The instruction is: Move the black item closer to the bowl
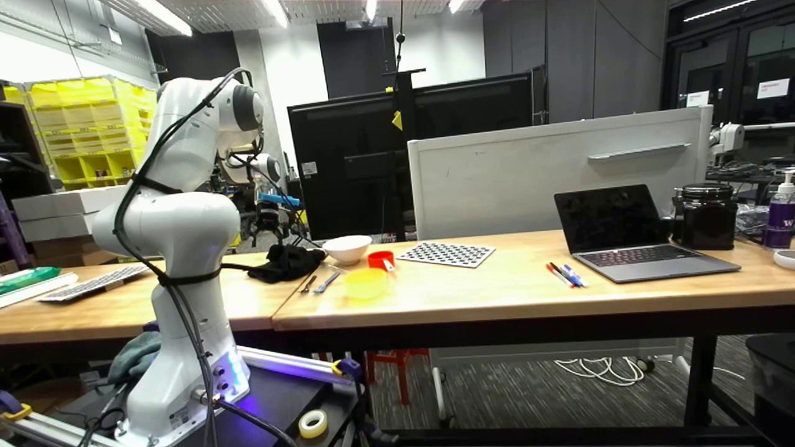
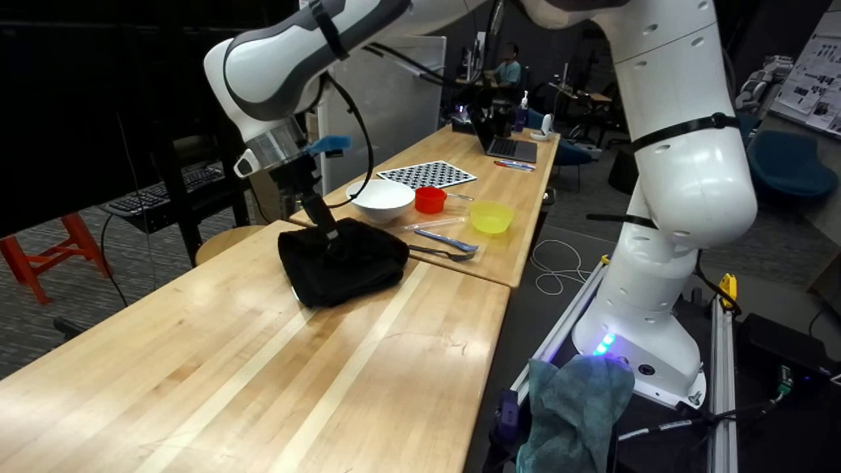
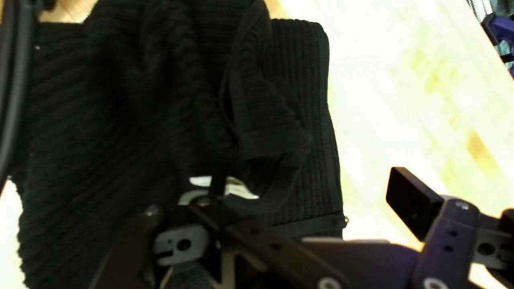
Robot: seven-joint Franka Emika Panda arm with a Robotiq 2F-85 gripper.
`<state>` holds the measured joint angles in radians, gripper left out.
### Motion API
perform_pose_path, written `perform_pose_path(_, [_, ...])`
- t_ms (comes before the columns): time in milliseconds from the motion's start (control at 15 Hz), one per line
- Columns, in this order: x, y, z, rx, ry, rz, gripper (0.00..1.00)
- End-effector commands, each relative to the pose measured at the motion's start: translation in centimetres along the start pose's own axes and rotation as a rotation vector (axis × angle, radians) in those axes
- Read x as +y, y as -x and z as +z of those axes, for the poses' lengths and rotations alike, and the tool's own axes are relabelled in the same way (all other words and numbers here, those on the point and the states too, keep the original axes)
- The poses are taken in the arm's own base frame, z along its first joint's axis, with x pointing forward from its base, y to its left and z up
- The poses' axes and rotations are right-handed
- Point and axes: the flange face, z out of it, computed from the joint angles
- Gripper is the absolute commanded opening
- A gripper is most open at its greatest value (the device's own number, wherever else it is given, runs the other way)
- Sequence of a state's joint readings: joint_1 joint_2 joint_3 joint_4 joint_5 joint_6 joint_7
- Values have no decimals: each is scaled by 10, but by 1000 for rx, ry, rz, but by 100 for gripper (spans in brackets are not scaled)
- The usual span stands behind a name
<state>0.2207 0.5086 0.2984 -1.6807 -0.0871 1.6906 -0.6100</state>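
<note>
The black item is a crumpled black ribbed cloth (image 2: pixel 374 263) on the table; it also shows in the other views (image 1: pixel 287 263) (image 3: pixel 132 120). The whitish round bowl (image 2: pixel 383 200) stands just beyond the cloth, and is close beside it in an exterior view (image 1: pixel 346 249); it is out of the wrist view. My gripper (image 3: pixel 317 192) is open, its fingers wide apart. One finger is over the cloth near a fold, the other over bare wood past its edge. In both exterior views the gripper (image 2: pixel 334 238) (image 1: pixel 267 237) is low at the cloth; whether the fingertips touch it is unclear.
A red cup (image 2: pixel 430 200), a yellow bowl (image 2: pixel 491 217), a blue knife (image 2: pixel 447 240) and a dark fork (image 2: pixel 441 253) lie near the bowl. A checkered board (image 1: pixel 447 254), pens (image 1: pixel 565 275) and an open laptop (image 1: pixel 646 248) are farther along. A seam divides the tables.
</note>
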Motion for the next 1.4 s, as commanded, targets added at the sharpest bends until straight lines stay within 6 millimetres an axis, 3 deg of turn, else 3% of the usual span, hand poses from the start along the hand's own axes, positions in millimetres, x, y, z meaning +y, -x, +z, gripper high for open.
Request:
perform_pose_path(0, [-39,22,-5,25,45,20,100])
perform_pose_path(533, [-92,45,0,94,148,-52,100])
perform_pose_path(1333, [-164,71,47,265,448,-352,100])
